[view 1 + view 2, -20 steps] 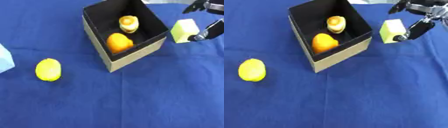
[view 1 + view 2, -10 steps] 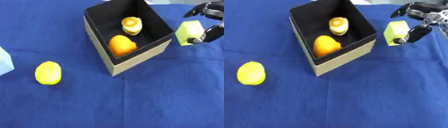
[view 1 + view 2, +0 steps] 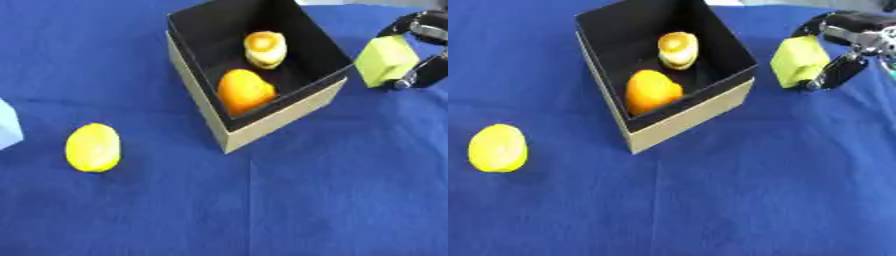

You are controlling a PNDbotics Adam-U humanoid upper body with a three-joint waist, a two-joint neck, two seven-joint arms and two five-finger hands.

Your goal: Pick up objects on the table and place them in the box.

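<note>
A pale blue object point(image 3: 7, 129) is being shown at the left edge of the left eye view only; the right eye view is cut off before it. More of the right hand point(image 3: 852, 46) is being shown in the right eye view, where black fingers and a silvery joint are seen wrapped around a yellow-green block point(image 3: 798, 62). The block is being pinched between a curled finger above and a thumb below, and it is being held clear of the cloth, just beside the right wall of the box point(image 3: 273, 116).

Everything is being carried on a deep blue cloth point(image 3: 262, 210), which is filling nearly the whole picture; only a thin pale strip is being glimpsed at the far top edge.

The box is sitting turned, one corner pointed towards the camera, black inside with tan outer walls. Inside it, an orange fruit point(image 3: 244, 90) is being seen against the near wall, and a small yellow-and-cream item point(image 3: 264, 48) behind it. A lemon point(image 3: 93, 147) is lying well apart to the left, its long axis running roughly left to right. The block is being held tilted.
</note>
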